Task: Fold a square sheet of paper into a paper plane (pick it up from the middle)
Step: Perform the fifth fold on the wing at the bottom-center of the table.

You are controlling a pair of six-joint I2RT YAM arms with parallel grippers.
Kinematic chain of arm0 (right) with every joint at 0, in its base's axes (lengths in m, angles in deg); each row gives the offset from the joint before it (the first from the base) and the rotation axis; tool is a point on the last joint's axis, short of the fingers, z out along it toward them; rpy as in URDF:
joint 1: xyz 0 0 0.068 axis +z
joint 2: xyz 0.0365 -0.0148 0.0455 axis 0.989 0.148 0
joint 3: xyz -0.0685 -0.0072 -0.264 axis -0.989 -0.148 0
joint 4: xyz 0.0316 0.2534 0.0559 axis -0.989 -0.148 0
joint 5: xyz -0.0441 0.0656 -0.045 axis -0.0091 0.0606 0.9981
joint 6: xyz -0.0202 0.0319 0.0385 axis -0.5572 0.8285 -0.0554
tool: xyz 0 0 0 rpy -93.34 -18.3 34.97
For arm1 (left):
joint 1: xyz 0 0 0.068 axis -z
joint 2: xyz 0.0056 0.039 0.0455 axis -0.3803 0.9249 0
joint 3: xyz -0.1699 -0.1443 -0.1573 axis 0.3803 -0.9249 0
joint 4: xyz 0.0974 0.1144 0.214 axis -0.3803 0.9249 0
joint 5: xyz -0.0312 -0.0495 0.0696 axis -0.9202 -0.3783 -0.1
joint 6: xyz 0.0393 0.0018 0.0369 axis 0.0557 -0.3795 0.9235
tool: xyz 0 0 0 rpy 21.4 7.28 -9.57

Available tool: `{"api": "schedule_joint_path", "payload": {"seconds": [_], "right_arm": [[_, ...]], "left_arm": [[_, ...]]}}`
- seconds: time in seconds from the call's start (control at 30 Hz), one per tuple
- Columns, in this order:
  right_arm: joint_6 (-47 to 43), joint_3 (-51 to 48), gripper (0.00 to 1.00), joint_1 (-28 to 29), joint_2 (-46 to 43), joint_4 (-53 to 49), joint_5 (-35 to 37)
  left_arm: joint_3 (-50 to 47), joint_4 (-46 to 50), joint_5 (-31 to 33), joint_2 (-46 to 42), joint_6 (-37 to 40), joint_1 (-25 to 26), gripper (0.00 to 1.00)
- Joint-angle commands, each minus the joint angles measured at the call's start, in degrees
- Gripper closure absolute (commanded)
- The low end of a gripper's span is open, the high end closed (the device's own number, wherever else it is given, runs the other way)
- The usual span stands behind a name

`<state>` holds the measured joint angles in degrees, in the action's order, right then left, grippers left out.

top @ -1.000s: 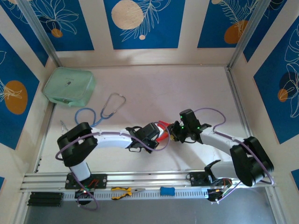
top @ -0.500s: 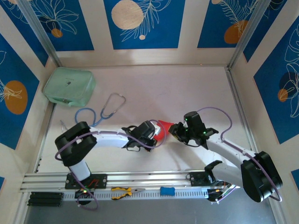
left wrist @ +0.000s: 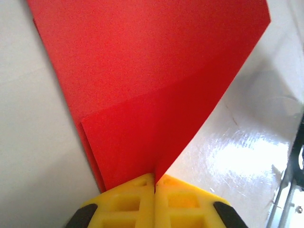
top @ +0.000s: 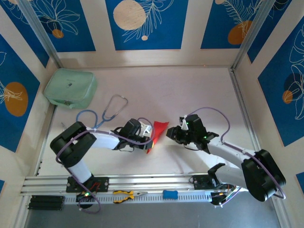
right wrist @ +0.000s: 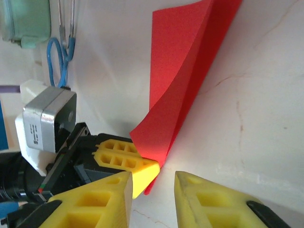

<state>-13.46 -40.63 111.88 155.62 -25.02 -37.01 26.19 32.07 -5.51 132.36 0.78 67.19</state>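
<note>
**Inspector:** Premises: a pale, glossy surface boxed in by blue-patterned wall panels. Yellow-handled pliers and a small blue tool lie along the near rail. Where is the red sheet?

**Recorder:** Mid-surface, between the two arms. The red sheet is already creased into a narrow wedge. It stands on edge, and its layers fan apart toward the far end.

**Inspector:** What does the step in hand call for?

**Recorder:** In my judgement the right arm is about to take a second hold, to press or pass the fold. It should close on the creased edge near the existing pinch and catch every layer squarely. The left should not let go before that. Thin paper taken by one ply is likely to buckle, or the layers may slide out of line.

**Inspector:** Left end effector?

**Recorder:** The left end effector has its yellow pads pressed together. They pinch the sheet's near corner, where the layers meet.

**Inspector:** Right?

**Recorder:** The right end effector is spread moderately and holds nothing. The sheet's lower tip lies just ahead of the gap, beside the left's pads. I cannot tell whether there is contact.

**Inspector:** Beyond that?

**Recorder:** A blue stethoscope lies farther back. A mint-green pouch sits in the far left corner, well apart from the work.
</note>
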Motion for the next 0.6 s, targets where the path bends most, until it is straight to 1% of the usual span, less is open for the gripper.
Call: {"api": "schedule_joint_path", "payload": {"seconds": [0.0,0.07,0.2,0.33,0.57], "right_arm": [[-2.6,0.79,0.71,1.14,2.32,3.54,-3.64],[-3.17,1.46,0.72,1.76,3.82,4.33,-3.95],[-3.43,2.54,0.74,2.51,6.41,5.55,-4.29],[-3.83,3.69,0.76,3.21,8.88,7.13,-6.02],[-4.44,5.57,0.78,4.06,12.48,7.77,-6.55]], "left_arm": [[-1.34,-4.69,-5.74,0.91,-1.66,-1.39,1.0],[-1.96,-6.77,-6.95,1.12,-2.13,-2.11,1.0],[-2.3,-11.82,-11.54,2.75,-4.06,-3.09,1.0],[-2.73,-15.02,-12.99,4.49,-5.51,-3.54,1.0],[-3.57,-17.85,-13.89,5.81,-7.05,-4.28,1.0]]}}
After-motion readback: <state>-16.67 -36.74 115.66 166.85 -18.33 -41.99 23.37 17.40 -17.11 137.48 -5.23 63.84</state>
